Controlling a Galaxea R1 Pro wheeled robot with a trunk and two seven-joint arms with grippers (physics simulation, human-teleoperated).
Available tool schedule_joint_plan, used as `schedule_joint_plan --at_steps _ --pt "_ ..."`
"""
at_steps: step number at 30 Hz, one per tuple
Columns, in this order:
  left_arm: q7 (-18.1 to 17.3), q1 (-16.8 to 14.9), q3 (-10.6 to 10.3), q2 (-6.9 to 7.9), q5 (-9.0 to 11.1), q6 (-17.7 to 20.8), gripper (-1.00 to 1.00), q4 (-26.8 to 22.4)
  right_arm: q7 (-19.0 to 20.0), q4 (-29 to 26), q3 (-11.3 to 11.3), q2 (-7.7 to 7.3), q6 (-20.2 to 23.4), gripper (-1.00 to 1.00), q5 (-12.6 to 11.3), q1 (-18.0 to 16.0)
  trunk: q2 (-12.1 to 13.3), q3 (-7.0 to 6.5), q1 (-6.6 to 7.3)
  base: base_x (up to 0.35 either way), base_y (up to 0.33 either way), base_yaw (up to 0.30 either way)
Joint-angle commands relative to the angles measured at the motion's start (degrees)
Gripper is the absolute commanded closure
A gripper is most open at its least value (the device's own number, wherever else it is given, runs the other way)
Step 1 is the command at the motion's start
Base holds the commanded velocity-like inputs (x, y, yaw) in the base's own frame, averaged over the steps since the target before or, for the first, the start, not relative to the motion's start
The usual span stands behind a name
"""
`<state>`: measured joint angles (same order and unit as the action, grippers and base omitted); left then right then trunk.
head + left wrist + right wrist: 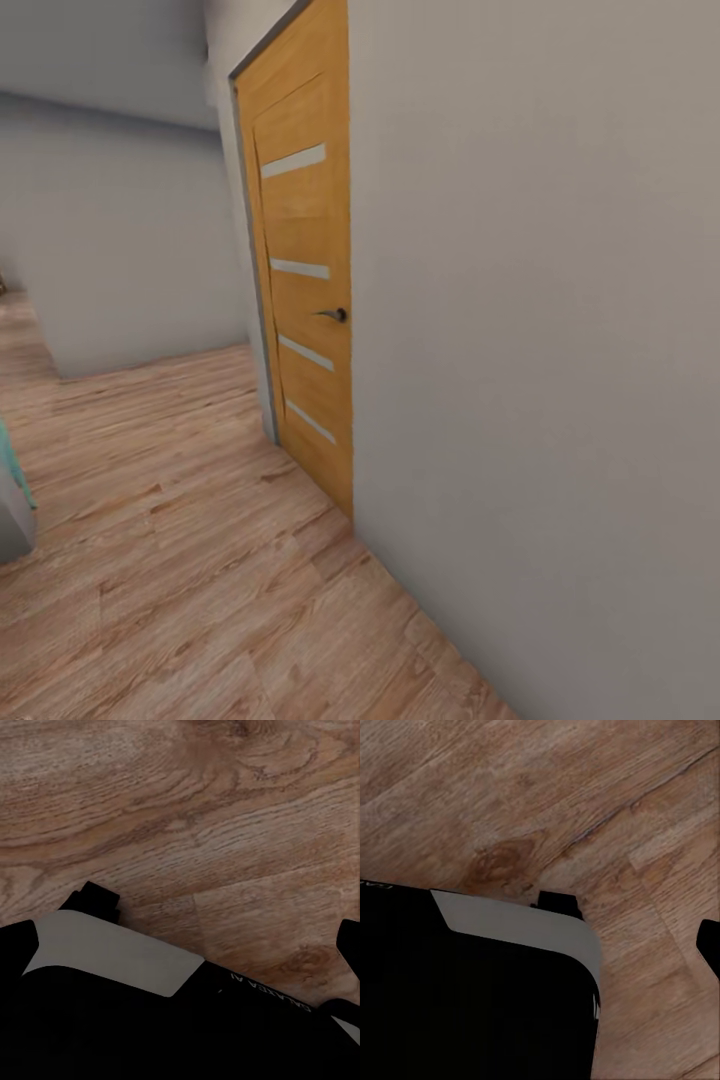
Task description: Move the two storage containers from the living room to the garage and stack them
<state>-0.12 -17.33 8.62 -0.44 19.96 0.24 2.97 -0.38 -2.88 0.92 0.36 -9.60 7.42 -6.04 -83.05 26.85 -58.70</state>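
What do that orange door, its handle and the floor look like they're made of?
The door looks like honey-toned wood or wood veneer, with faint grain and four pale slanted strips that may be frosted glass. Its handle reads as dark metal, small and slightly glossy. The floor appears to be light wood plank or laminate: knots, grain lines and board seams show clearly, with a matte finish.

Head camera facing a wooden door [305, 290] nearby, both wrist cameras looking down close at plank floor [187, 817]
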Motion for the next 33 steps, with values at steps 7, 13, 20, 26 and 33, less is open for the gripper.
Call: schedule_joint_plan --at_steps 7,13,20,26,33 --pt "-0.06 -0.08 0.36 0.00 -0.08 0.03 -1.00 0.11 -0.05 0.00 0.05 -0.02 -0.15 -1.00 0.32 -0.02 -0.03 0.06 -0.03 0.295 0.149 0.289" --pt "-0.06 -0.08 0.35 -0.08 -0.09 0.02 -1.00 0.11 0.00 0.06 0.05 -0.09 -0.15 -1.00 0.32 -0.02 -0.03 0.06 -0.03 0.302 0.143 0.289" --pt "-0.07 -0.08 0.35 -0.06 -0.15 -0.02 -1.00 0.11 0.03 0.06 0.06 -0.17 -0.15 -1.00 0.32 -0.02 -0.03 0.06 -0.03 0.304 0.141 0.159" --pt "-0.10 -0.08 0.25 -0.09 -0.25 -0.06 -1.00 0.04 0.03 0.01 0.17 -0.29 -0.15 -1.00 0.32 -0.02 -0.03 0.06 -0.03 0.307 0.134 0.012" --pt "-0.15 -0.08 0.17 0.04 -0.27 -0.06 -1.00 -0.07 0.03 -0.19 0.22 -0.38 -0.15 -1.00 0.32 -0.02 -0.03 0.06 -0.03 0.314 0.118 0.113"
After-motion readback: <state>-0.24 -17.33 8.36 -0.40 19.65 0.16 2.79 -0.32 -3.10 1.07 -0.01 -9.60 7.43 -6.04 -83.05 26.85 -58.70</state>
